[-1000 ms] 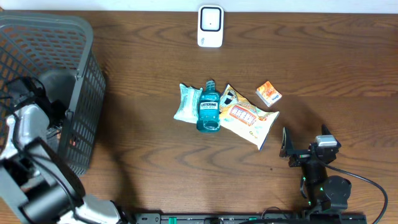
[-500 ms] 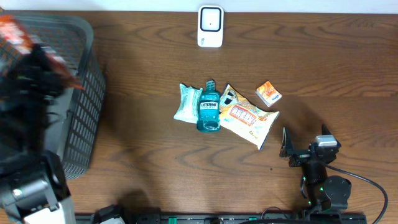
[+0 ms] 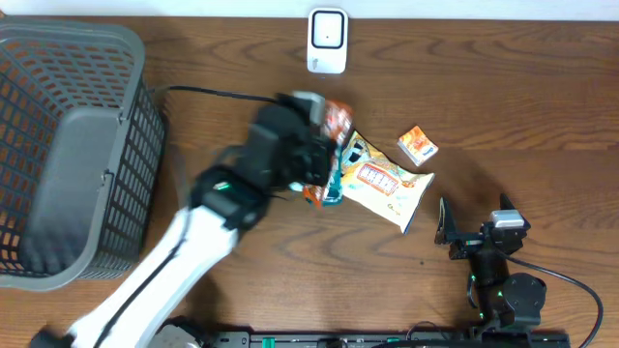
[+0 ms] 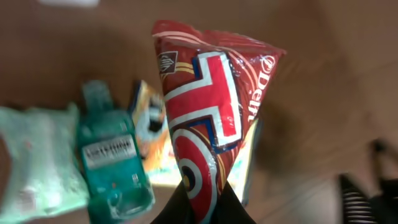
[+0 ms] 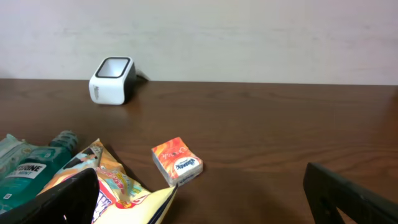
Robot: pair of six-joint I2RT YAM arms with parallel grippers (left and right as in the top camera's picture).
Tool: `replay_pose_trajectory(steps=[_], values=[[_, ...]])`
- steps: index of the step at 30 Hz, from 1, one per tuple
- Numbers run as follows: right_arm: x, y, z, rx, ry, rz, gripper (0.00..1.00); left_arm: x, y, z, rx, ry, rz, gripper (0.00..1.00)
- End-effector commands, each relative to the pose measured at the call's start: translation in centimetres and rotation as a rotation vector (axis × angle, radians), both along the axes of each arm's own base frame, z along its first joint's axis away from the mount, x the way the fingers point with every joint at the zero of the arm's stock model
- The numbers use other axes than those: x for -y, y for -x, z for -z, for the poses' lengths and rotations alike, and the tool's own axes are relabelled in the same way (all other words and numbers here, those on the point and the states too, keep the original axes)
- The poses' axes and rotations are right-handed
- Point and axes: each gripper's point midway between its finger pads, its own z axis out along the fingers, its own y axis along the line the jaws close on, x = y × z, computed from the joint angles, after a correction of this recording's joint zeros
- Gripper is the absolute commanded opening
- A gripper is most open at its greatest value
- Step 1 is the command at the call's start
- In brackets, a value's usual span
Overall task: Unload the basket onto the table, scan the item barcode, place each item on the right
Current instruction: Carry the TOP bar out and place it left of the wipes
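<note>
1. From above: the left gripper [image 3: 324, 137] is over the middle of the desk [image 3: 522, 87]. It is shut tight on a red snack bag [image 3: 338, 118], though it is blurry there. The scanner [image 3: 327, 41] sits at the back edge. The right gripper [image 3: 453, 232] is near the front right corner, wide open, with nothing in it.
2. Left wrist: the fingers [image 4: 239, 213] pinch the bag's bottom end. The bag looks light, soft, crinkly and slippery. I think an end seam is the best place to hold. No barcode shows.
3. Right wrist: the bag is not seen here. A small orange box [image 5: 177, 163] lies on the desk.
</note>
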Motion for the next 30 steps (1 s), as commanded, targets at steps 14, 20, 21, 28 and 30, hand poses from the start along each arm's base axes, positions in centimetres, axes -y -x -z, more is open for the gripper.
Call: replay_pose_trajectory(steps=[14, 20, 21, 28, 30], values=[[-0.1, 0.0, 0.0, 0.001, 0.015, -0.005, 0.99, -9.3, 3.0, 13.0, -0.397, -0.274, -1.037, 0.07], [-0.1, 0.0, 0.0, 0.001, 0.015, -0.005, 0.99, -9.1, 2.9, 14.3, -0.433, -0.15, -1.176, 0.07], [-0.1, 0.0, 0.0, 0.001, 0.015, -0.005, 0.99, -9.1, 2.9, 14.5, -0.442, -0.137, -1.199, 0.08], [-0.1, 0.0, 0.0, 0.001, 0.015, -0.005, 0.99, -9.6, 4.1, 16.6, -0.513, -0.148, -1.309, 0.08], [-0.1, 0.0, 0.0, 0.001, 0.015, -0.005, 0.99, -9.8, 4.3, 17.1, -0.518, -0.166, -1.319, 0.13]])
